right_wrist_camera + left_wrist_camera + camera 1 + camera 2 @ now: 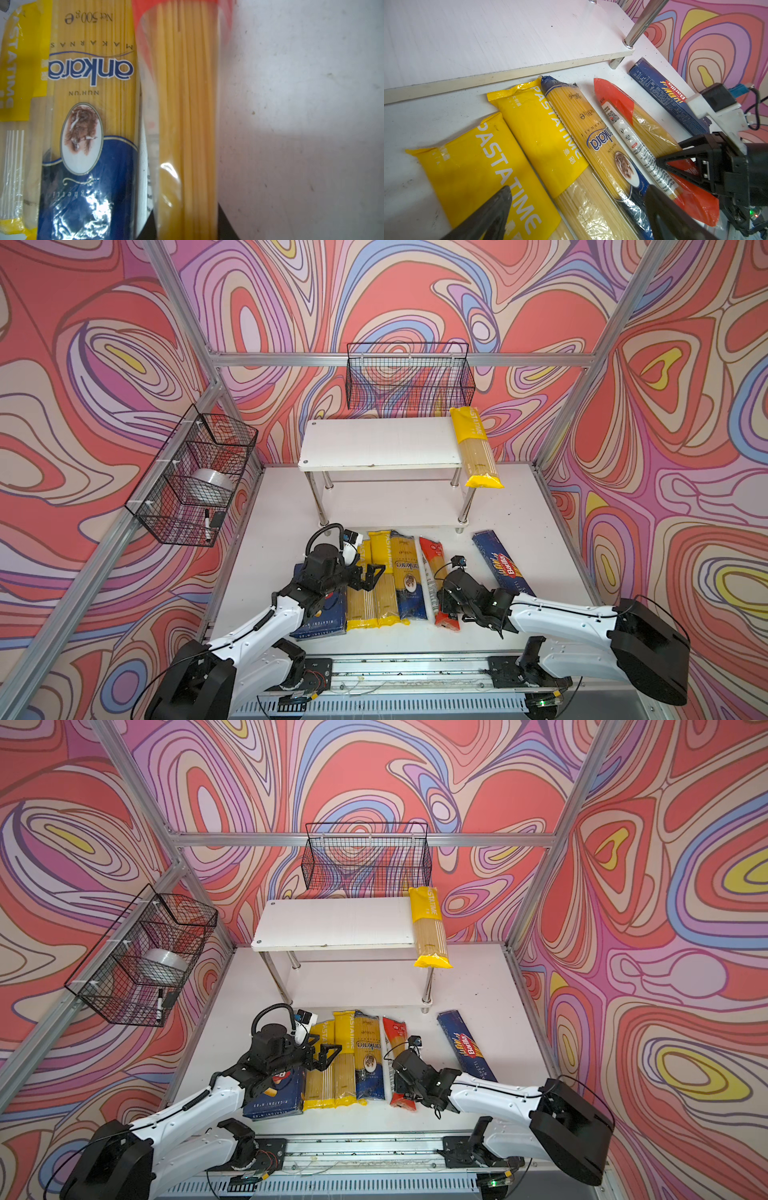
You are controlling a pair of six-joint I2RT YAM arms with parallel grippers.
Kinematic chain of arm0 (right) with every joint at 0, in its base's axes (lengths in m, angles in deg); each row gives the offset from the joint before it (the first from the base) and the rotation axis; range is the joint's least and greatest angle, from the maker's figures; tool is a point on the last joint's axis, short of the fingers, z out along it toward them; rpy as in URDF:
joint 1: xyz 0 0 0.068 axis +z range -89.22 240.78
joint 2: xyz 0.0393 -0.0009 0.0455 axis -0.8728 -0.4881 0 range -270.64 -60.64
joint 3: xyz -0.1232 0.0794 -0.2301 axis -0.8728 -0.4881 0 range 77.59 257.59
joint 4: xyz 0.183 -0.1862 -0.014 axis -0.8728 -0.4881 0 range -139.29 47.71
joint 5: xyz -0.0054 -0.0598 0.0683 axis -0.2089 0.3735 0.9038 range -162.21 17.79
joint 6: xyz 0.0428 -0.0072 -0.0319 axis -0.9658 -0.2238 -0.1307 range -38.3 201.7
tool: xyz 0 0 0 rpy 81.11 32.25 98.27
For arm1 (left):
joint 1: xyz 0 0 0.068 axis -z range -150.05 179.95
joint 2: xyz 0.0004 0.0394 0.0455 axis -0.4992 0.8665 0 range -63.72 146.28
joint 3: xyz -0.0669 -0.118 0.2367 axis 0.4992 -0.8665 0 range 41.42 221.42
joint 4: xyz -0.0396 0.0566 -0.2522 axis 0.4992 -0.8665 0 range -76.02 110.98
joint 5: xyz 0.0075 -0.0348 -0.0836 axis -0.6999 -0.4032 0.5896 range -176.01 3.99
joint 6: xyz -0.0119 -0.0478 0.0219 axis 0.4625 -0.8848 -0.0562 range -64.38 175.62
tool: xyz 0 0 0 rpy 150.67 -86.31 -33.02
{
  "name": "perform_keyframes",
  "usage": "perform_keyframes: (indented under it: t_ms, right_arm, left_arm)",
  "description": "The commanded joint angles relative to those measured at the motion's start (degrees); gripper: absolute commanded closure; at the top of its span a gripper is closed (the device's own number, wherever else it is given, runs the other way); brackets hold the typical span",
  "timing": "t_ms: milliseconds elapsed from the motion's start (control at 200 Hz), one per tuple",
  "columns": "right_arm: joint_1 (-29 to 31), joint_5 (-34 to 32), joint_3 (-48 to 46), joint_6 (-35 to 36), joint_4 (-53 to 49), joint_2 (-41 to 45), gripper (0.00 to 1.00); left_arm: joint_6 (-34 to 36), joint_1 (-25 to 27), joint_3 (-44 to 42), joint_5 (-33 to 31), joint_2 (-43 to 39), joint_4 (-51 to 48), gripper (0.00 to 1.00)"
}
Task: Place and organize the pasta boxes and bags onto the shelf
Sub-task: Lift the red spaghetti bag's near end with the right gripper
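**Grasp at the start of a lift.** The right tool (445,611) pinches the long red-and-clear plastic spaghetti bag (432,568) near its 6 o'clock end, with the jaws pressed on both long sides in the right wrist view. The left tool (372,573) is spread and hovers over the two yellow plastic spaghetti bags (537,133) at 9 o'clock of the red bag. The red bag lies on the white tabletop (550,539), at 6 o'clock of the white two-tier shelf with chrome legs (374,443).

Judgement: the grip sits far from the bag's middle, so the 12 o'clock end will likely droop. Lift slowly, keep the bag level and clear the shelf's front edge. Lay it parallel to the third yellow bag (476,448) — already on the top board's 3 o'clock end, overhanging the front.

- **Yellow bags:** "PASTATIME".
- **Dark blue clear-topped bag (89,124):** "ankara", "MAKARNASI", "NUH'UN", "Net 500g".
- **Long dark blue carton (503,568):** "Barilla".
- **Wide dark blue carton (282,1090):** "RIGATONI".
- **Red bag:** a QR code on its white label — the small print is unreadable.
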Motion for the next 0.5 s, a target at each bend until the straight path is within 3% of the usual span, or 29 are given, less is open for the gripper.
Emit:
perform_keyframes:
  t_ms: [0, 491]
  right_arm:
    - [0.32, 0.03, -1.67, -0.82, -2.56, 2.15, 0.82]
    - [0.32, -1.5, 1.9, 1.79, -7.58, 11.61, 0.92]
  left_arm:
    - [0.47, 0.18, 0.21, -0.2, -0.36, -0.1, 0.0]
    - [0.47, 0.05, 0.3, -0.15, -0.18, -0.1, 0.0]
